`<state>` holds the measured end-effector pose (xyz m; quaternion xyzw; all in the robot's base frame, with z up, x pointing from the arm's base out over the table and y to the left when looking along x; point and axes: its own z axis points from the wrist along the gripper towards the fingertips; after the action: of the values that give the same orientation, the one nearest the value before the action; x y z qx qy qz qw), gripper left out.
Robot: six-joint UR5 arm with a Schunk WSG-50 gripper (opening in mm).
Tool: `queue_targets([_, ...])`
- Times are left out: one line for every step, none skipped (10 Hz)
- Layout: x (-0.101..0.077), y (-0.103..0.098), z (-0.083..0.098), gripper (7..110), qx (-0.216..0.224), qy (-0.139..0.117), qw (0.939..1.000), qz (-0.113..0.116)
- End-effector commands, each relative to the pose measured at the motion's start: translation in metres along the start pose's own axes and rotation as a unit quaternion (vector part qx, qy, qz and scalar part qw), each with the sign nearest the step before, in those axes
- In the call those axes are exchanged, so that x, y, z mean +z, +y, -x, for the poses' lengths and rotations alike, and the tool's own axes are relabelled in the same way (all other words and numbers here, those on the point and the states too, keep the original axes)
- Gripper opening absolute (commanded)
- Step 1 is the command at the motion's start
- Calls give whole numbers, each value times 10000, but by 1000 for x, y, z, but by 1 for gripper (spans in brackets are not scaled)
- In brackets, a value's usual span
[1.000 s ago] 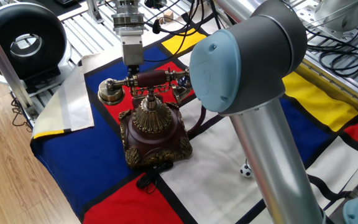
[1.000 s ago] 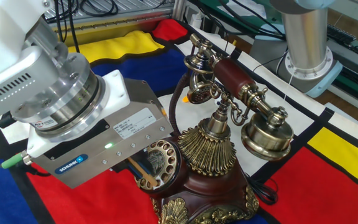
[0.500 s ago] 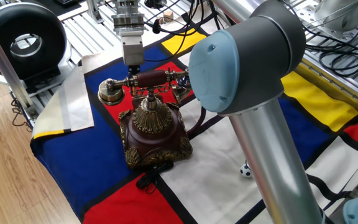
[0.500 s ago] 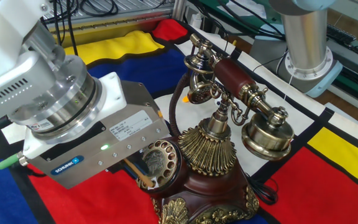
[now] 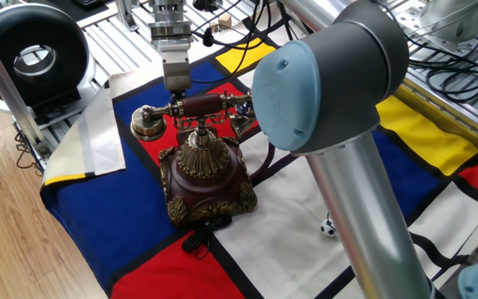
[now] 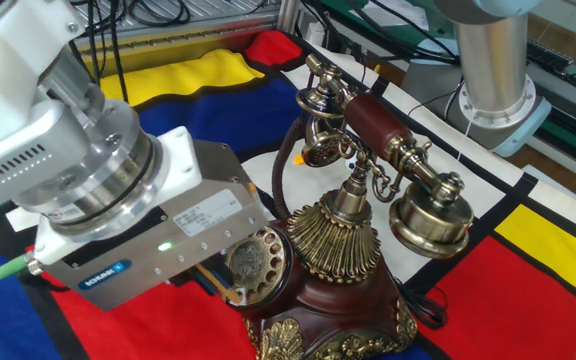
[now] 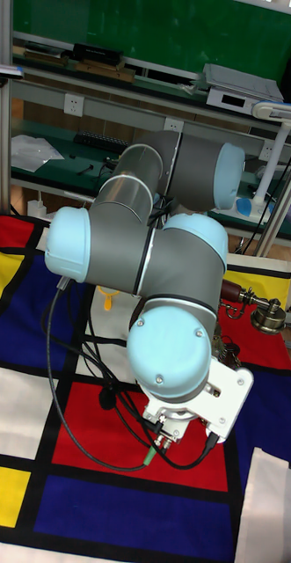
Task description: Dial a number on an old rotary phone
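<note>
The old rotary phone (image 5: 206, 173) stands on the coloured cloth, a maroon base with brass trim. Its handset (image 5: 199, 105) rests across the brass cradle. In the other fixed view the round brass dial (image 6: 252, 257) faces my gripper (image 6: 226, 287). The gripper's fingertips sit at the dial's lower left edge, with a thin tan tip showing there. The white gripper housing (image 6: 158, 235) hides the roots of the fingers, but they are nearly shut. In the tall fixed view my arm covers the phone; only one handset end (image 7: 269, 314) shows.
A big black ring-shaped device (image 5: 31, 56) stands at the back left beside a folded white cloth (image 5: 98, 137). A small black-and-white ball (image 5: 329, 228) lies right of the phone. The arm's grey elbow (image 5: 330, 83) fills the foreground. The dark cord (image 5: 265, 162) loops right of the phone's base.
In the other fixed view the gripper housing has slid down and to the left, uncovering more of the dial. The phone base and the handset have stayed in place.
</note>
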<state>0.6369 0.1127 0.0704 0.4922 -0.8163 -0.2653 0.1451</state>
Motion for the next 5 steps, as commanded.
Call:
queue_targets([-4, -4, -8, 7, -47, 48, 10000, -3])
queue_targets([4, -2, 3, 7, 33, -60, 10000, -33])
queue_targets([13, 3, 17, 7, 123, -224, 9997, 4])
queue_targets([15, 3, 22, 7, 155, -242, 9996, -20])
queue_targets([13, 2, 15, 7, 141, -154, 9998, -25])
